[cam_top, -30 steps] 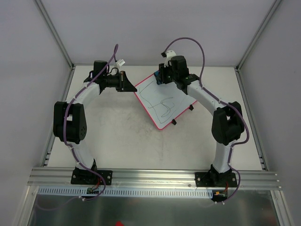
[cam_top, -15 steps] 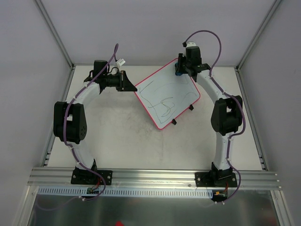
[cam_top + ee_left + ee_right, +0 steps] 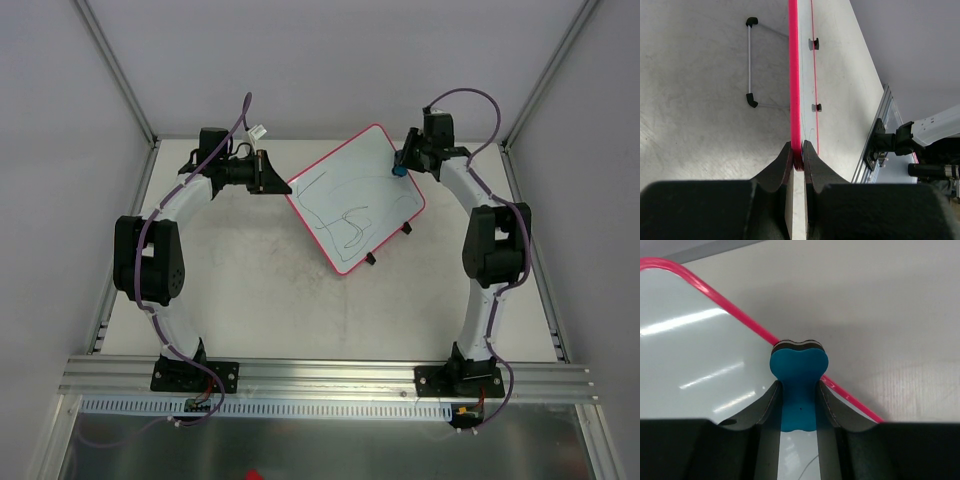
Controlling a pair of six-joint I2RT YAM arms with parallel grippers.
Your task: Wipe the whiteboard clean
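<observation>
With the left pincer (image 3: 797,156) clamping the whiteboard (image 3: 368,172) steady, the right pincer (image 3: 799,407), gripping the blue eraser (image 3: 798,365), should press flat and sweep inward over the scribbles (image 3: 348,222).

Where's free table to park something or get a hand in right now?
Biggest bare patch: table between left arm and right arm, near side of the whiteboard. Smaller strip beyond the right arm, along the table edge. Crowded: far side, where left tool clamps the board corner and right tool holds the eraser at its right rim.
</observation>
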